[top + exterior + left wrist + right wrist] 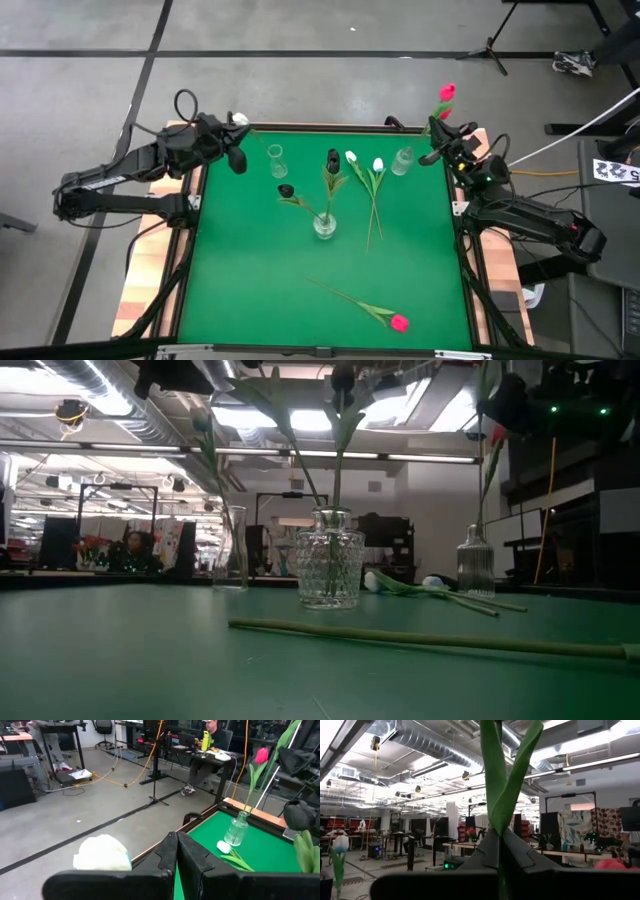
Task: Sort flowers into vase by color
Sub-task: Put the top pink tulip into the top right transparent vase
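Observation:
My left gripper [238, 152] is at the far left, shut on a white tulip whose head [240, 118] lies over the far edge; it also shows in the left wrist view [102, 853]. The left vase [276, 160] beside it has the tulip's stem in it. The middle vase [325, 226] holds two black tulips [332, 158]. Two white tulips [372, 190] lie on the mat. A pink tulip [398, 322] lies near the front edge. My right gripper [436, 150] is shut on a pink tulip [446, 92] over the right vase [402, 160]. My left gripper has the white tulip just below its head [125, 857]; the shut fingers [187, 855] hide the place of contact. In the low view the stem [214, 480] slants down from the gripper into the left vase [230, 550]. My right gripper pinches the pink tulip's stem and leaves [501, 805] between its two fingers [520, 852], across the stem. The leaves rise upright above the fingers. The tulip is clear of the table; its head and lower end are outside the right wrist view.
A pink tulip [261, 755] stands in the right vase [236, 830]. The white tulips' stems reach toward the table's middle. The green mat [250, 280] is bare at the near left. A person [210, 732] sits beyond the table.

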